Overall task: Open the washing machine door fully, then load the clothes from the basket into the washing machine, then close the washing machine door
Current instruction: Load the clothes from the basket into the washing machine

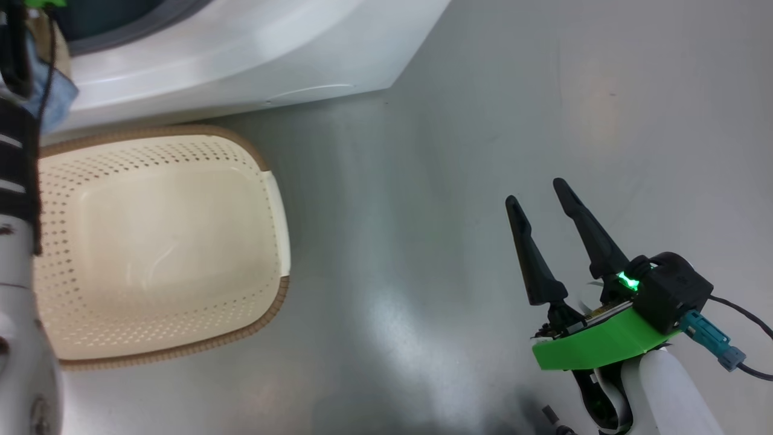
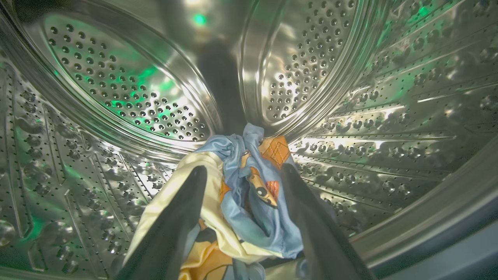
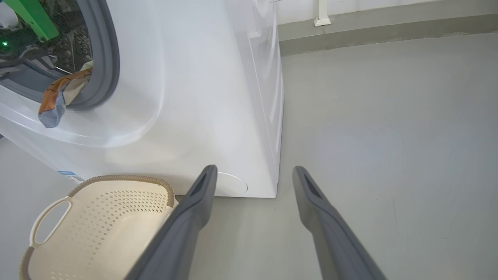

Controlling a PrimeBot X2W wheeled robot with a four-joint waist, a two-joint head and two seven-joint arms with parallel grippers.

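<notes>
The left jaws stand open inside the washing machine (image 3: 186, 97), their dark fingers (image 2: 183, 210) spread wide with the clothes (image 2: 249, 202) bunched loosely between them, pale blue and cream cloth with orange figures, some of it lying behind one finger. Around them curves the steel drum (image 2: 136, 89), dotted with holes and catching green light. At the mouth of the machine one end of the cloth (image 3: 54, 101) hangs out over the lower edge of the grey gasket (image 3: 111, 58). The right jaws are open too and grip nothing, their fingers (image 1: 531, 254) pointing over the bare grey floor (image 1: 423, 211), well apart from the basket (image 1: 60, 199). The basket sits on the floor just in front of the machine's white front, its smooth bottom showing, near the round flap (image 3: 231, 184) at the machine's lower corner.
</notes>
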